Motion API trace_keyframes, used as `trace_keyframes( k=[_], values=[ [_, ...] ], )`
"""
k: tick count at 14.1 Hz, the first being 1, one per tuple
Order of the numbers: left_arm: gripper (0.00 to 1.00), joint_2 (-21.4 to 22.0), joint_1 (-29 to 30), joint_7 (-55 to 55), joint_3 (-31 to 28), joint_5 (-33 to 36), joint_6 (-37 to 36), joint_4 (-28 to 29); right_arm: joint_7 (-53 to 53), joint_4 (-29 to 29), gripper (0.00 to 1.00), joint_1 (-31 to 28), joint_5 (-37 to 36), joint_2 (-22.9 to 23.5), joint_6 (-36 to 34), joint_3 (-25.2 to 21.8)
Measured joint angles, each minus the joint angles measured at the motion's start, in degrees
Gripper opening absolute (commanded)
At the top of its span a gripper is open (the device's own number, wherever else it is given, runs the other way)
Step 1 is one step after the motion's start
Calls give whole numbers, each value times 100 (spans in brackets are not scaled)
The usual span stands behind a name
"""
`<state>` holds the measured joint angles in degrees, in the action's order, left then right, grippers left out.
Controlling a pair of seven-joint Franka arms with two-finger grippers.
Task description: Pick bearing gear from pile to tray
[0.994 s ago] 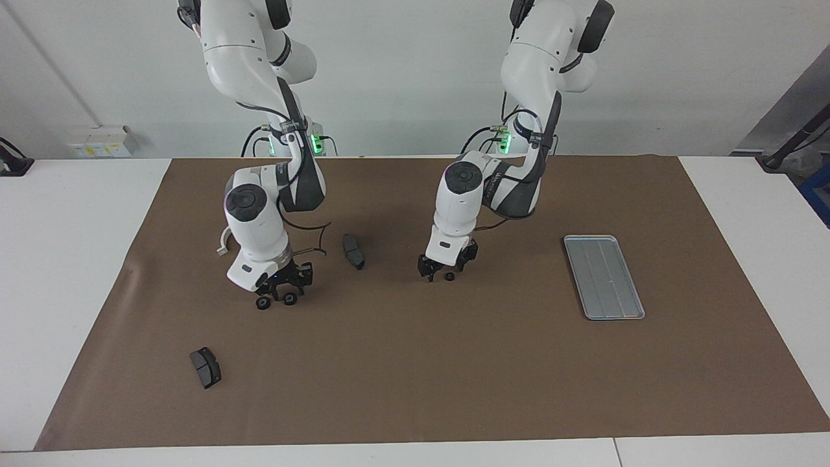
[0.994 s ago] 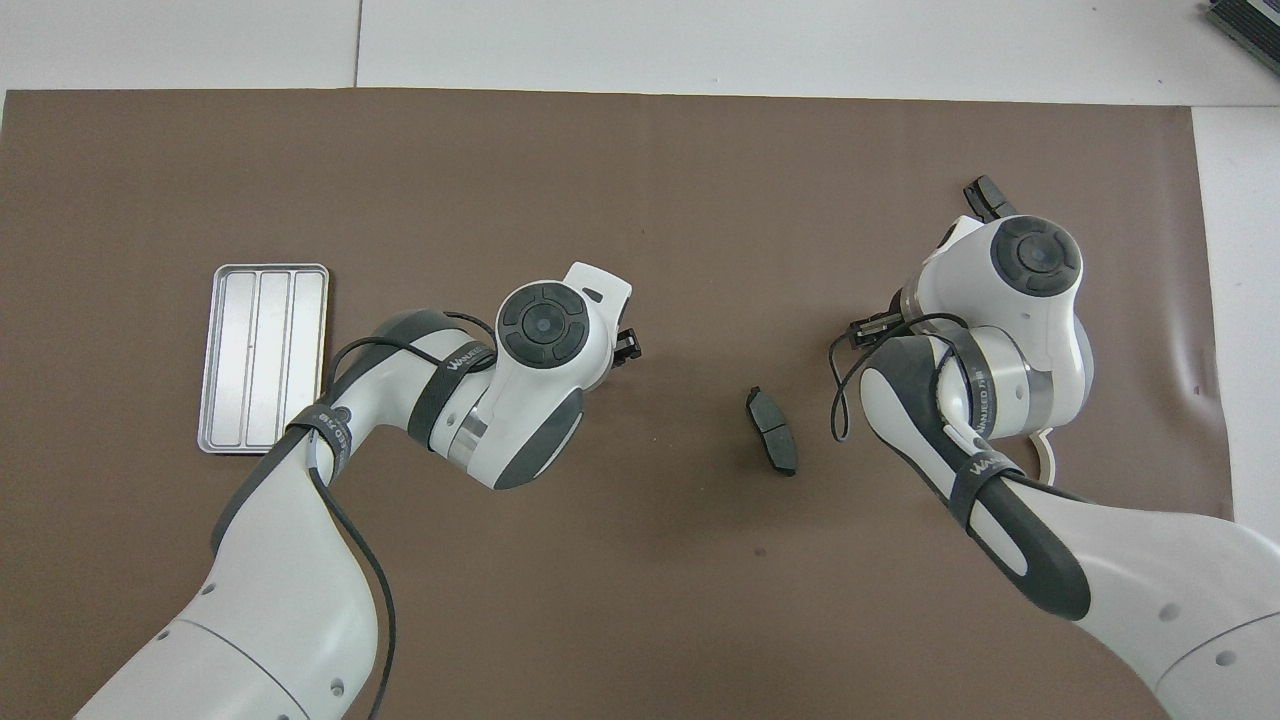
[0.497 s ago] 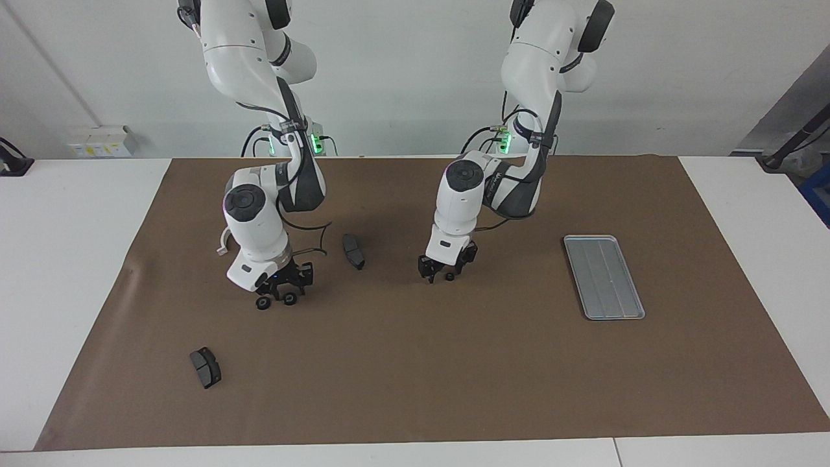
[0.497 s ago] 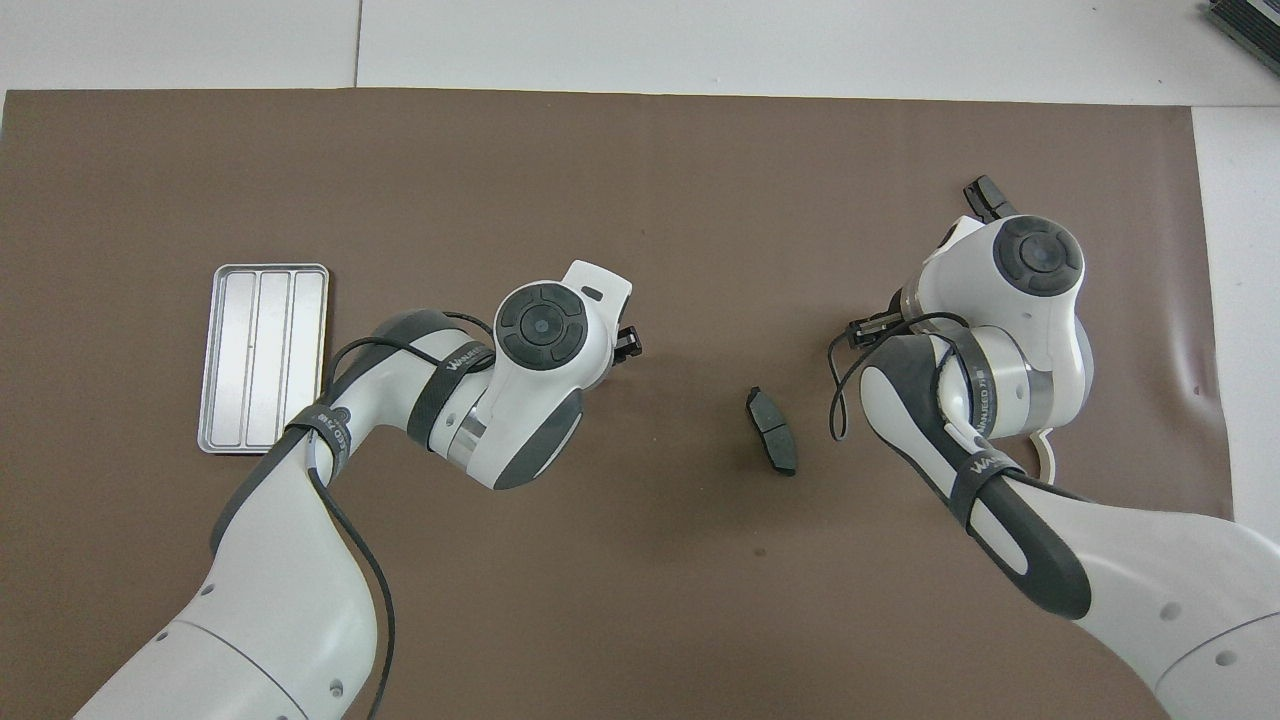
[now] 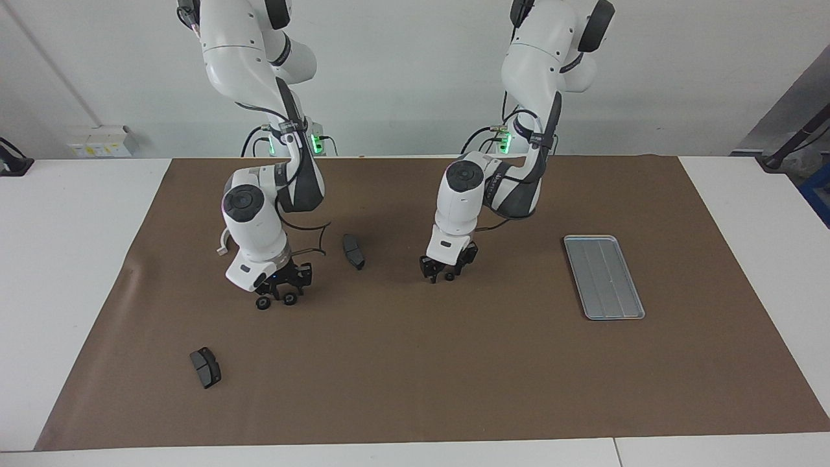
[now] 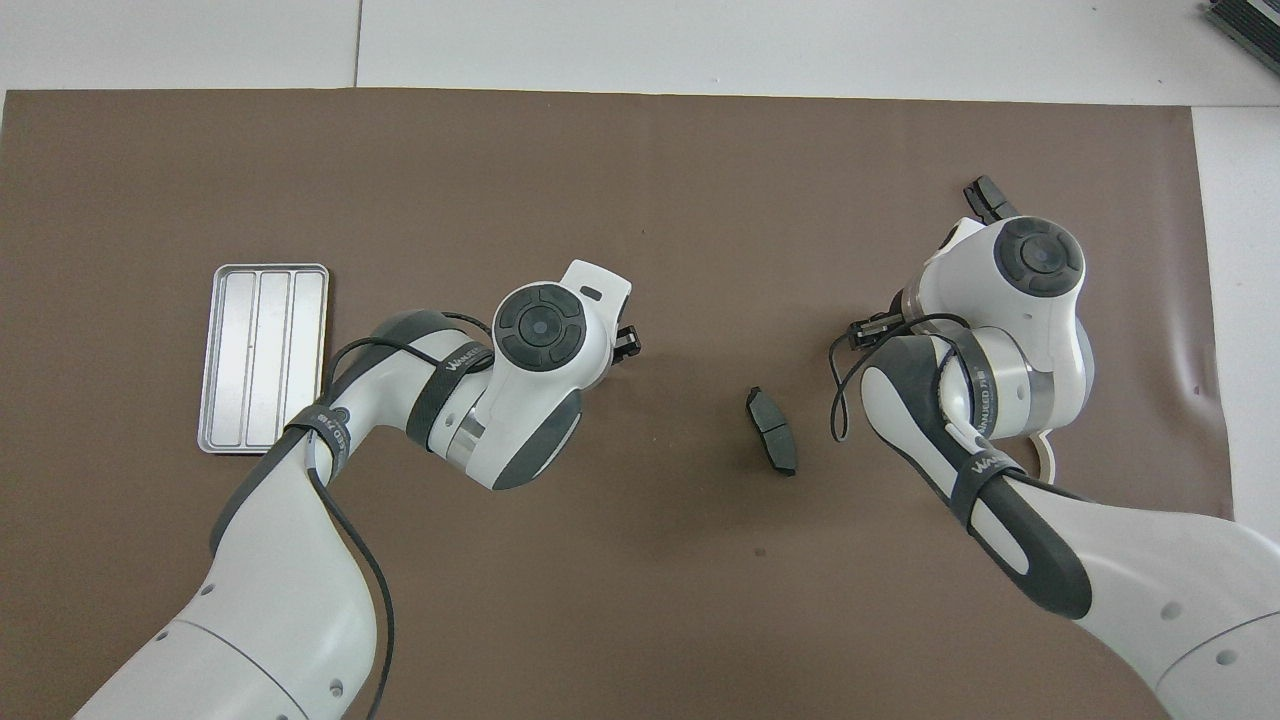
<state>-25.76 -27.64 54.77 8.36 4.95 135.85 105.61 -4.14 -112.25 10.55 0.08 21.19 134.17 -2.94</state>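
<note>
Left gripper (image 5: 440,277): low over a black ring (image 5: 449,277), grip unclear.
Right gripper (image 5: 277,299): at two black rings (image 5: 290,299), grip unclear.
Tray (image 5: 604,277): well apart.

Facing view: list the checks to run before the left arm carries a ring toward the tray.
1. Black ring sits at the left gripper: ok.
2. Ring actually held: cannot tell.
3. Tray has bare room: ok.
4. No part lies on the mat between left gripper and tray: ok.
5. Right gripper, over two rings, is apart from the left arm: ok.
6. Brake pad is apart from the left gripper: ok.
</note>
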Motion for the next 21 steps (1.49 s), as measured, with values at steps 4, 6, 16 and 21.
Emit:
trace_keyframes(
  k=[4, 6, 16, 21],
  values=[
    [49, 14, 0, 0, -6, 7, 2, 9, 0, -13, 50, 0, 130, 0, 165, 1],
    [45, 34, 2, -2, -17, 13, 1, 14, 0, -14, 50, 0, 162, 0, 170, 1],
    [31, 55, 7, -5, -26, 48, 0, 30, 0, -15, 0, 34, 178, -3, 181, 12],
    [17, 60, 9, -5, -31, 52, 2, 34, 205, 43, 0, 36, 184, -99, 168, 22]
  ],
)
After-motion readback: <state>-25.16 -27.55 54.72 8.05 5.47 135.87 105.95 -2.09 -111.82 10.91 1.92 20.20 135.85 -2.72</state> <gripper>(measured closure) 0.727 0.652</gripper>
